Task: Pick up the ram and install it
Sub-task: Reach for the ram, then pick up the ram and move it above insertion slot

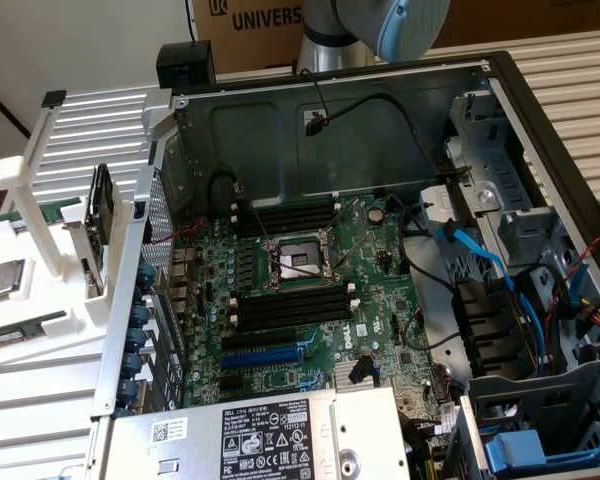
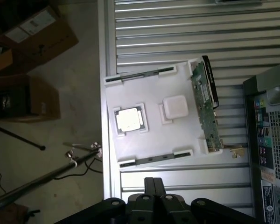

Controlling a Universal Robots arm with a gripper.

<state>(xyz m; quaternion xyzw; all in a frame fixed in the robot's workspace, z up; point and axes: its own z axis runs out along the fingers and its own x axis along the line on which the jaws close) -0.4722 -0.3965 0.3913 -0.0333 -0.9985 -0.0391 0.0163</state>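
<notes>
Your claw (image 2: 153,181) was closed tight on nothing, over the bench (image 2: 177,37); the ram (image 2: 156,159) lay in a slot of the white tray (image 2: 177,140), at 9 o'clock from the case (image 1: 330,110) in the exterior view

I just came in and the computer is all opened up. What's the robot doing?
A robot arm is working beside an open computer case. Its end effector is shut and holds nothing. It hovers above a white tray next to the case. The ram lies at the tray's edge, near a silver processor chip. The black memory slots on the motherboard look empty, so nothing is installed yet.
</notes>
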